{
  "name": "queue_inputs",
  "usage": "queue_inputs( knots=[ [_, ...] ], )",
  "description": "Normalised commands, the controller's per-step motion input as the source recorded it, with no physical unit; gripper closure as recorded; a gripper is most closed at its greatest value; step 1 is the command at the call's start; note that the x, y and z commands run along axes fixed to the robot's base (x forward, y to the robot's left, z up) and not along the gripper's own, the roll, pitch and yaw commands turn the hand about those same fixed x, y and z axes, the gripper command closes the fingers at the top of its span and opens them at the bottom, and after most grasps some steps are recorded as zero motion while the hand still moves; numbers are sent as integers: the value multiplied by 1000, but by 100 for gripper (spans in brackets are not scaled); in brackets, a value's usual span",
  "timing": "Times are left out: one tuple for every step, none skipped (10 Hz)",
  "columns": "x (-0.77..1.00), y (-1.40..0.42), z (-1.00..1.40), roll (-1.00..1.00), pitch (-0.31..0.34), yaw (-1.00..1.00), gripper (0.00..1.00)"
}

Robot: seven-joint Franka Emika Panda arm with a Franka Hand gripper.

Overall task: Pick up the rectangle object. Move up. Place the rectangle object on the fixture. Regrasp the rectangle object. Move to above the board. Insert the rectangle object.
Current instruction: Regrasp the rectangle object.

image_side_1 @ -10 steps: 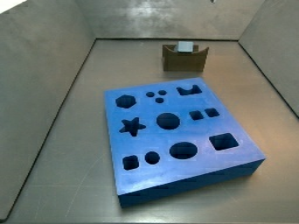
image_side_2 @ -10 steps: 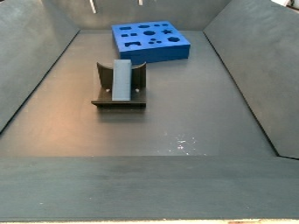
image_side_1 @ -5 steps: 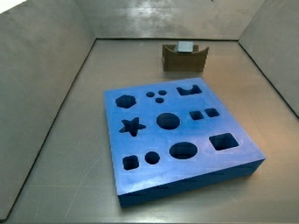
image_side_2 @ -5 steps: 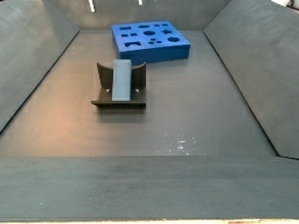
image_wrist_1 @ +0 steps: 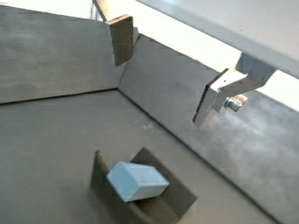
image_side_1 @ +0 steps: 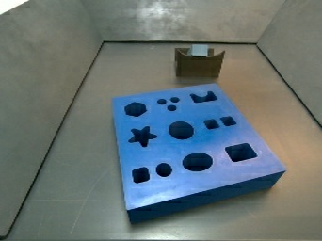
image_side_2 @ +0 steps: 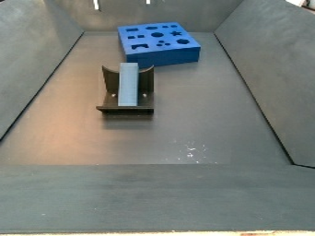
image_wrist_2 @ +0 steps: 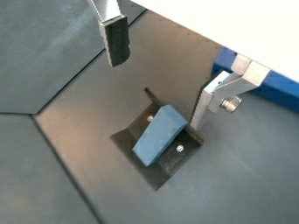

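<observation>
Leaning in the notch of the fixture [image_side_2: 124, 91], the rectangle object [image_side_2: 125, 85] sits tilted rather than flat. In a wrist view [image_wrist_2: 159, 136] its long axis slopes, one end low inside the holder and the other raised toward the fixture's upright wall. In a side view it shows as a pale slab standing between the two dark side walls, its long face turned toward the camera. In a side view [image_side_1: 199, 51] only its top end peeks above the notch of the fixture [image_side_1: 199, 63], which stands near the far wall of the enclosure.

The gripper [image_wrist_2: 163, 66] hangs above the fixture, well clear of the block. Its two fingers [image_wrist_2: 115, 39] are spread wide with nothing between them; the block lies loose below the gap in both wrist views [image_wrist_1: 138, 181]. Only the gripper's fingertips appear in one side view, at the top edge.

The board [image_side_1: 195, 149] lies flat on the floor, apart from the fixture. From a side view it sits beyond the fixture, at the far end [image_side_2: 159, 42].
</observation>
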Motion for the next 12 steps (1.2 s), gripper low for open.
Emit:
queue_inputs(
  knots=[
    [18,-23,-7,1000,-32,12,0],
    [20,-23,-7,1000,-26,12,0],
    [29,-29,-13,1000,-10,13,0],
    [36,-32,-13,1000,0,15,0],
    [40,-29,-15,1000,15,18,0],
    [45,-27,-16,1000,26,21,0],
    [52,-33,-11,1000,60,32,0],
    [56,-35,-8,1000,75,39,0],
    [66,-39,-16,1000,119,58,0],
    [73,-38,-15,1000,160,80,0],
    [86,-43,-20,880,204,89,0],
    [90,-43,-20,755,214,103,0]
  ],
)
